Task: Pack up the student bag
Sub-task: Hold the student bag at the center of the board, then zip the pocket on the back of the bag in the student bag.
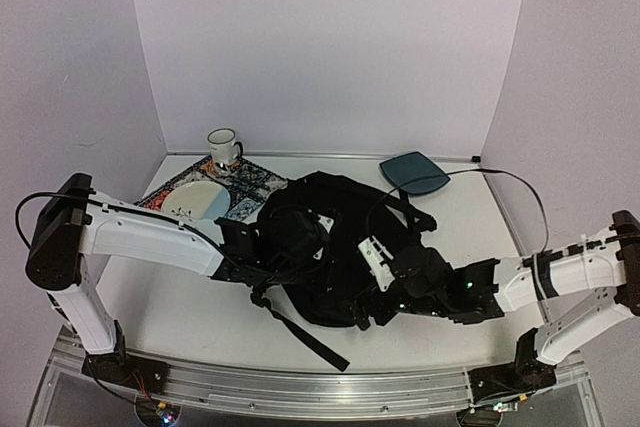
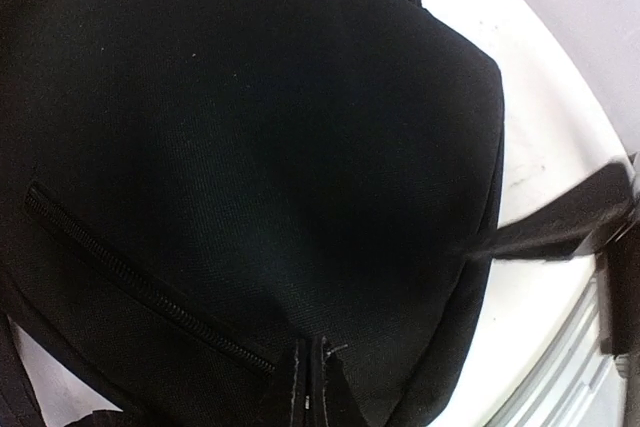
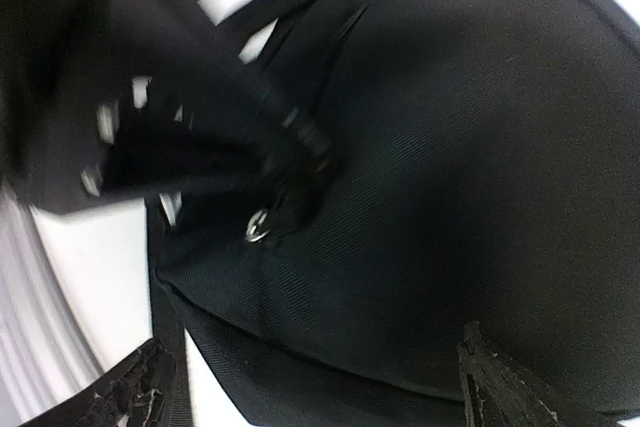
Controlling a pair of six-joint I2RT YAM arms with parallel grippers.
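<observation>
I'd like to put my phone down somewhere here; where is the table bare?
Bare table: near left, between the left arm and front rail; right, between student bag and right wall. Crowded: back left, mug and plate.

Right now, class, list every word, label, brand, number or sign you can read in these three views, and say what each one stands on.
No text can be read in any view.
White mug with a dark rim: faint marks on its side, too small to read.
Multicoloured patterned mat: only pattern, no letters can be made out.
Large floppy black fabric backpack: no label or brand shows, even close up in the wrist views.
</observation>
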